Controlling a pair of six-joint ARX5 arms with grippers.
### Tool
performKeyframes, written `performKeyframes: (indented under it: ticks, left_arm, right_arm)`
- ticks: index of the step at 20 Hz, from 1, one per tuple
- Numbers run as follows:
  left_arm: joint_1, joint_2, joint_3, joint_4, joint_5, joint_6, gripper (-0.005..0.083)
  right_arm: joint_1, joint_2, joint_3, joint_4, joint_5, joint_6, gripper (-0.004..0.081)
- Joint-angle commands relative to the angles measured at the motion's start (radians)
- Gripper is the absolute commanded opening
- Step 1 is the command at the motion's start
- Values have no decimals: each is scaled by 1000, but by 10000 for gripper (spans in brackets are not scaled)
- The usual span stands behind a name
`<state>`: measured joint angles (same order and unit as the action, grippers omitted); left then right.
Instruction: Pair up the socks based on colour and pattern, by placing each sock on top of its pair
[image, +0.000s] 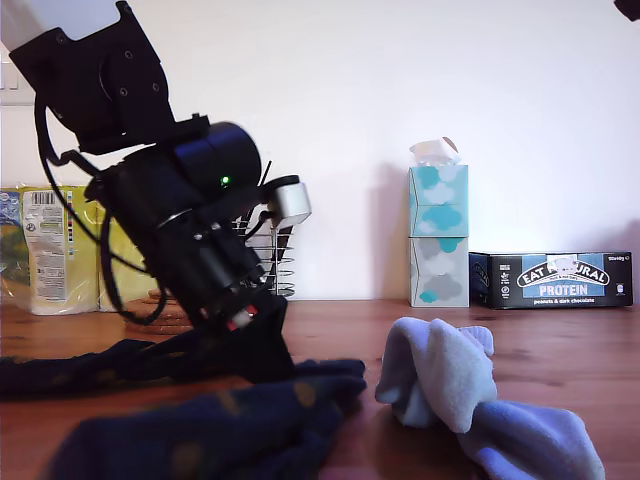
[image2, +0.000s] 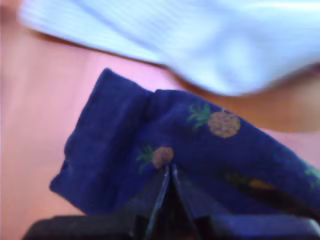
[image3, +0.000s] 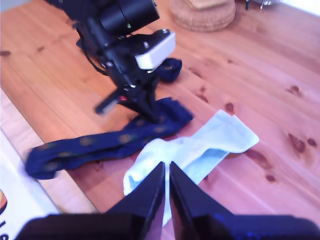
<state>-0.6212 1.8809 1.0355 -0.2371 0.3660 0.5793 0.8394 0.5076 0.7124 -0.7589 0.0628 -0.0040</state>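
Pinching navy pineapple-print sock on knotty wood table w/ my first gripper; my second gripper closed, empty; wire basket far back.

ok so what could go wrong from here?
1. My first pincer looks closed on the navy sock near one end only. The long tail on the table may drag, or the fabric may slip out.
2. In the second wrist view that sock lies close to the light blue sock, so pulling could shift it.
3. My second pincer hangs over the light blue sock close to the first arm, so a collision is possible.
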Motion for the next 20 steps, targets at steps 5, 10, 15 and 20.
performKeyframes:
  ticks: [5,10,15,20]
  left_arm:
    - [39,44,-9,162,-112,5,-19]
    - [72,44,32,198,-127,4,-19]
    - [62,-47,119,-12,-53,-31,-19]
    - [125,-209,107,-213,3,-59,-19]
  right_arm:
    - [4,-3,-9,14,0,4,-14]
    - [5,30,-9,14,-2,4,-14]
    - [5,69,-9,35,-5,2,-14]
    - [3,99,-11,139,-4,-33,-14]
